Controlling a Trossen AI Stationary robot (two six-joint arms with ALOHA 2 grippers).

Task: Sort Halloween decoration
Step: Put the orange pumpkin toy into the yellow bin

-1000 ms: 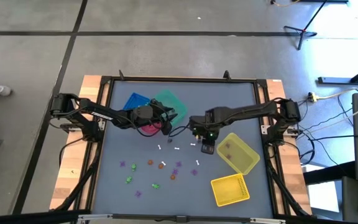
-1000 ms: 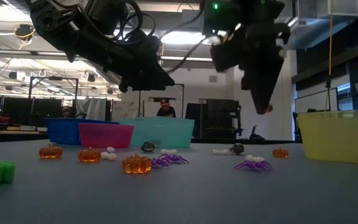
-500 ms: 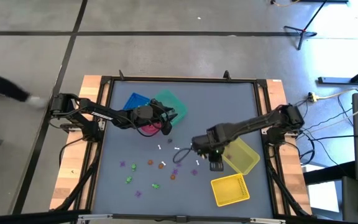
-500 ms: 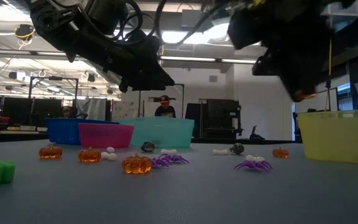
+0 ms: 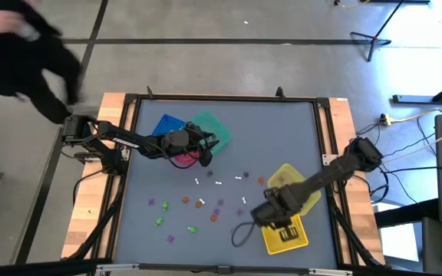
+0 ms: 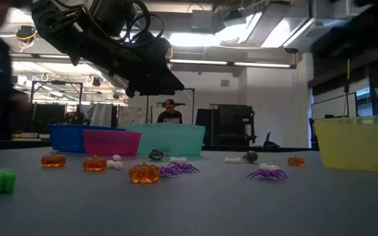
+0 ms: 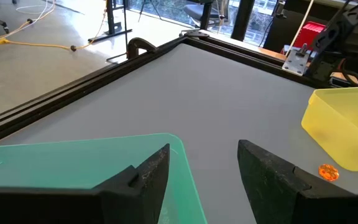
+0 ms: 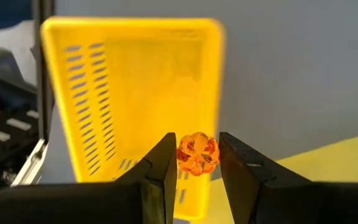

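The right gripper (image 8: 196, 167) pinches 1 orange pumpkin (image 8: 197, 153) between its fingers, above the slotted yellow bin (image 5: 285, 232) near the table's (image 5: 282, 138) front right. The left gripper (image 7: 201, 168) hangs with jaws apart and empty over the teal bin (image 7: 73, 165). Other trinkets (image 5: 199, 204) lie scattered mid-table.

Desk (image 5: 229, 130): matt grey top, smooth; bare wood edging outside a black metal frame; bins glossy plastic, teal bin (image 7: 73, 163) translucent, yellow slotted bin (image 8: 135, 93) opaque; orange pumpkin (image 8: 197, 153) clear glossy plastic, faceted; right gripper (image 8: 196, 169) jaws matt black plastic; floor (image 5: 206, 46) grey, smooth.
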